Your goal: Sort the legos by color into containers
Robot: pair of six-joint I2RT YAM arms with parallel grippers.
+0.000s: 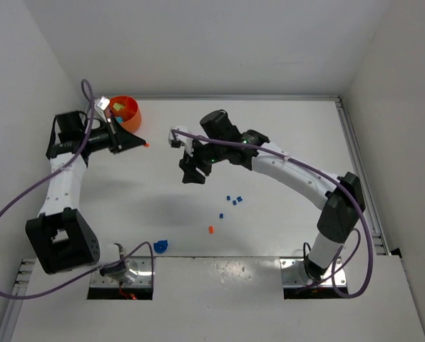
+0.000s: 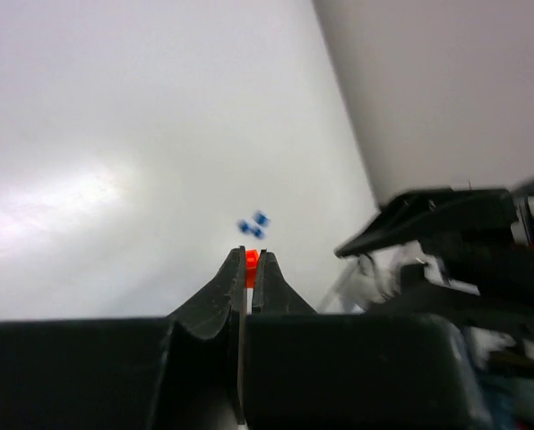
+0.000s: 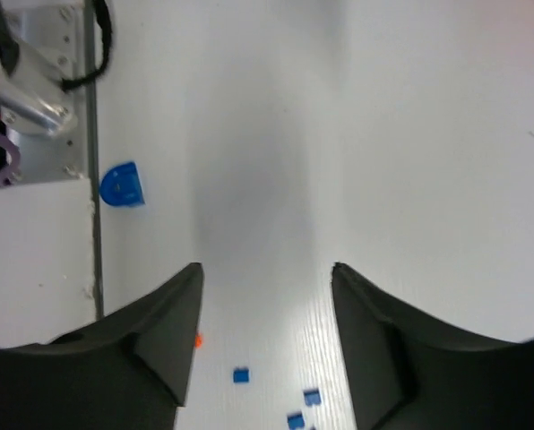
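My left gripper (image 1: 145, 144) is shut on a small orange lego (image 2: 251, 262), held off the table just right of the round orange bowl (image 1: 132, 122) whose containers hold a few coloured pieces. My right gripper (image 1: 191, 175) hangs open and empty over the middle of the table; its fingers (image 3: 168, 313) stand wide apart. Below it lie three small blue legos (image 1: 234, 199) and one more blue lego (image 1: 221, 214). A loose orange lego (image 1: 210, 229) lies nearer the front, and a rounded blue lego (image 1: 160, 246) sits by the front edge.
The right arm (image 2: 455, 242) fills the right side of the left wrist view. A metal mounting plate (image 3: 43, 98) and a cable sit beside the rounded blue lego (image 3: 122, 185). White walls close in the table on three sides.
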